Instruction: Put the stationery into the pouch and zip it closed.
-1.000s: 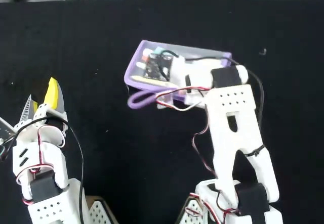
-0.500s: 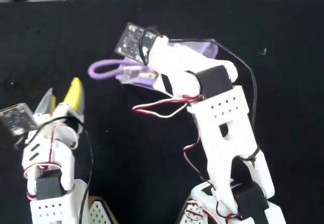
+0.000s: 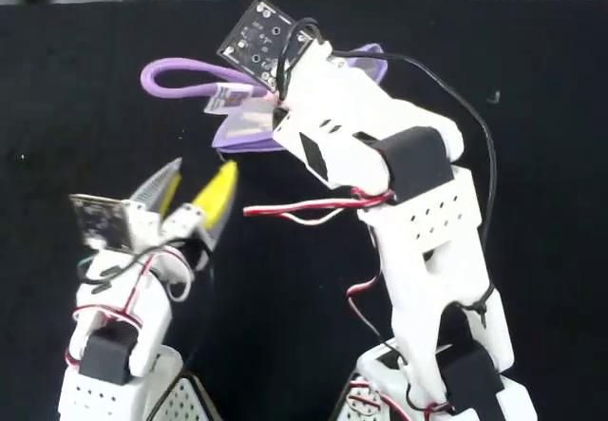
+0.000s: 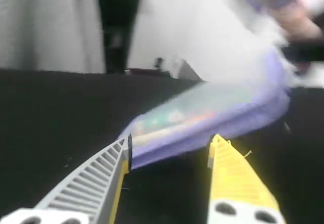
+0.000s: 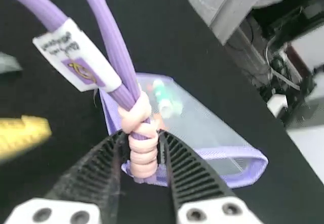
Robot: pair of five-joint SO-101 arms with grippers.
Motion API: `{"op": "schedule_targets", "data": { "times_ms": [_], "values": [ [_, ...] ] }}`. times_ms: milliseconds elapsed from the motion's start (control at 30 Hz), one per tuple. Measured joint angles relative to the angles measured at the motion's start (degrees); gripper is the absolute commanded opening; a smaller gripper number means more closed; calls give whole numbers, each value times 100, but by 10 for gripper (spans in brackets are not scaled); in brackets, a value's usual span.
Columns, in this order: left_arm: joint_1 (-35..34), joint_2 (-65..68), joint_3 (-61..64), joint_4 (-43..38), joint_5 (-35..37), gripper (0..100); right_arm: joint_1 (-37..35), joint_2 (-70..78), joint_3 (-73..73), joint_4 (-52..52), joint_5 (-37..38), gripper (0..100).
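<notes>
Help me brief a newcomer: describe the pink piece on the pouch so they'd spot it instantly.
Against the black table, find the purple pouch with a clear face. A purple cord loop leaves one end; at its base, clamped in the right gripper, sits the pink coil, the only pink, ribbed part.

Purple mesh pouch, stationery inside

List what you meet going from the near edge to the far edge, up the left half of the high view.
left gripper → pouch → purple loop
</notes>
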Motion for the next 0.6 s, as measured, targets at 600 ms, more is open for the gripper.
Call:
{"op": "schedule_targets", "data": {
  "times_ms": [600],
  "values": [
    [1363,26,-88,-967,-1723,253,-835,0,-79,273,-369,11]
  ]
}}
